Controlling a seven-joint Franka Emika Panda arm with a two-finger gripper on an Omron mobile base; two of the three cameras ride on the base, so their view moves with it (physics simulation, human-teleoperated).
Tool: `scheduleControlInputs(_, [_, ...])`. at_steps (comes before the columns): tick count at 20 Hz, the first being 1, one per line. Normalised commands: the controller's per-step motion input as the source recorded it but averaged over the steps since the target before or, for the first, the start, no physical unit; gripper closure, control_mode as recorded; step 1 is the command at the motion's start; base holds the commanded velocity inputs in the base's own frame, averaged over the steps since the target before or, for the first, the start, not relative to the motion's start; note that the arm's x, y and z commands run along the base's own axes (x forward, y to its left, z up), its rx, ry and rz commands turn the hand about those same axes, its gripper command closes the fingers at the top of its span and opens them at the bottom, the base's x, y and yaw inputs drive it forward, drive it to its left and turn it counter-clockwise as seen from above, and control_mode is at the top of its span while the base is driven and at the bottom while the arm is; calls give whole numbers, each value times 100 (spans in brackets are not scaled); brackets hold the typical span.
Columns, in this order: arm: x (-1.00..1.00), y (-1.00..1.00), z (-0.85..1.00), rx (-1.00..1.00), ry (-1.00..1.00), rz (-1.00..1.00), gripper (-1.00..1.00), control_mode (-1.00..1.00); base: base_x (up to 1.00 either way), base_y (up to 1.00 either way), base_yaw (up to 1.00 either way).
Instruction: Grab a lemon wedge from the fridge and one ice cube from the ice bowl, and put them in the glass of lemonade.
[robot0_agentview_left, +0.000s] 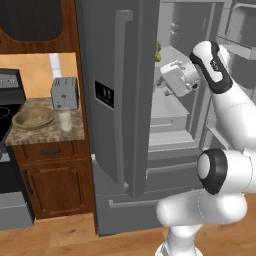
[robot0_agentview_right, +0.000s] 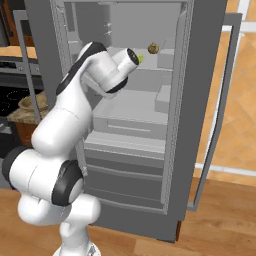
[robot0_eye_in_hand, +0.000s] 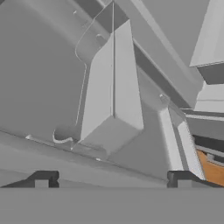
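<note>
- The fridge (robot0_agentview_right: 200, 100) is the biggest thing here: tall, dark grey steel, both upper doors swung open, pale shelves and a drawer front showing inside. In the left base view its left door (robot0_agentview_left: 117, 95) stands edge-on with a long vertical bar handle and a black dispenser panel (robot0_agentview_left: 104, 93).
- The white arm (robot0_agentview_right: 65, 130) rises from the base and reaches into the open upper compartment, its wrist at the level of an upper shelf.
- A wooden cabinet with a speckled stone counter (robot0_agentview_left: 47, 132) sits to the left of the fridge, a black stove (robot0_agentview_left: 7, 150) at its far left.
- A silver toaster (robot0_agentview_left: 65, 93) stands at the back of that counter.
- The ice bowl (robot0_agentview_left: 34, 118), wide, shallow and tan, rests on the counter left of and nearer than the toaster; I cannot make out a cube in it.
- The glass of lemonade (robot0_agentview_left: 65, 120) stands just right of the bowl, in front of the toaster.
- The gripper (robot0_eye_in_hand: 113, 177) has its jaws spread wide with nothing between them; the fingertips (robot0_eye_in_hand: 43, 178) point at a grey inner wall and bin of the fridge.
- A brownish round item (robot0_agentview_right: 153, 48) sits on the upper shelf, right of the wrist.
- The lemon wedge (robot0_agentview_right: 140, 58), a tiny yellow-green speck, lies on that shelf just beside the wrist's end, left of the brown item.
</note>
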Motion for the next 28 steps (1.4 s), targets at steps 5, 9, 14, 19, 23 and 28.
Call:
scheduleControlInputs(5, [53,48,-6,0,-5,0,-100,-100,0,0,0])
scheduleControlInputs(9, [-8,51,0,0,-2,0,-100,-100,0,0,0])
scheduleControlInputs(14, [-58,68,0,0,-3,0,-100,-100,0,0,0])
scheduleControlInputs(19, [-65,78,0,0,-4,0,-100,-100,0,0,0])
scheduleControlInputs(23, [-46,77,0,0,-8,0,-100,-100,0,0,0])
scheduleControlInputs(28, [-20,81,1,0,-13,0,-100,-100,0,0,0])
